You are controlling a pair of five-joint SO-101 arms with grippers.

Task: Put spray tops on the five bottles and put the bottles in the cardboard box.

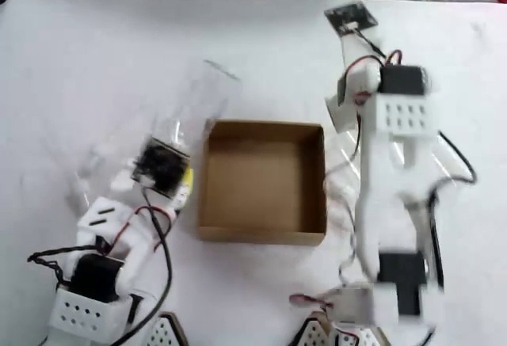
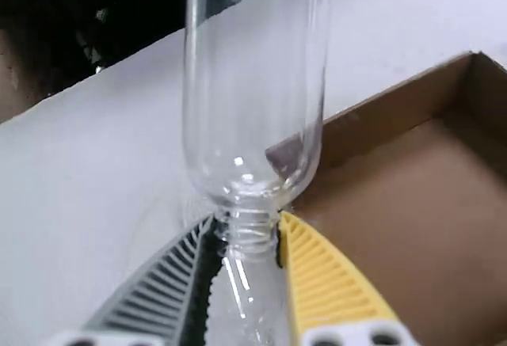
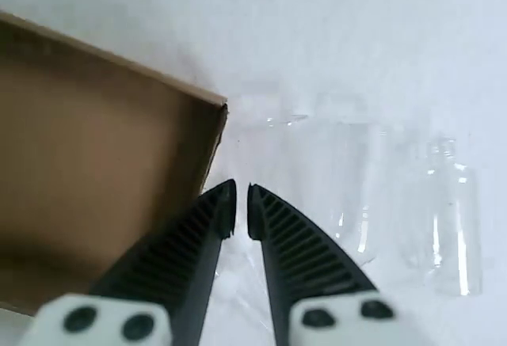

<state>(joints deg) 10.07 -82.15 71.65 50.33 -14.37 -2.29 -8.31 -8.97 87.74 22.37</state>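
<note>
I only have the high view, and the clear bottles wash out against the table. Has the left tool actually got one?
Observer: Yes, the left tool clamps a clear bottle by its threaded neck.
Operator: Capped yet?
Observer: No; the threads are bare.
Operator: And the right tool?
Observer: Nearly closed on nothing, beside the cardboard box corner, with more bottles on the table beyond.

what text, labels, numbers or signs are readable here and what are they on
None can be read. The cardboard box is plain brown inside and out, the clear bottle held at its neck by the left claw carries no label, and the white table is unmarked.
</note>
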